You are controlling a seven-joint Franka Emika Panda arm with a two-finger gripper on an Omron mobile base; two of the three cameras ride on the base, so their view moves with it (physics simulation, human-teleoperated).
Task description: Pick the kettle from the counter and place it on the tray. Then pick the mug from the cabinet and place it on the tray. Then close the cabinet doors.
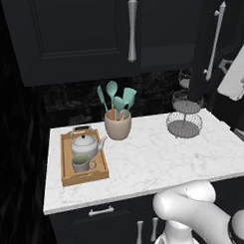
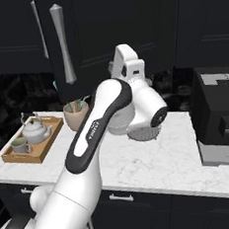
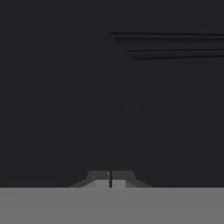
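With its two fingertips pressed together and nothing between them, my hand (image 3: 110,178) faces a black panelled door (image 3: 166,109) at close range; I cannot tell whether it touches the panel. I count one kettle (image 1: 85,144) and one mug (image 1: 81,164), both sitting on the single tray (image 1: 66,166) at the left end of the counter (image 1: 160,157), mug just in front of kettle. One pot (image 1: 117,125) of teal utensils stands right of the tray, and one wire stand (image 1: 184,117) further right. Two silver bar handles (image 1: 132,30) show on the upper doors. My arm (image 2: 100,123) rises over the counter, elbow bent, its end lifted toward the cabinet (image 2: 127,21).
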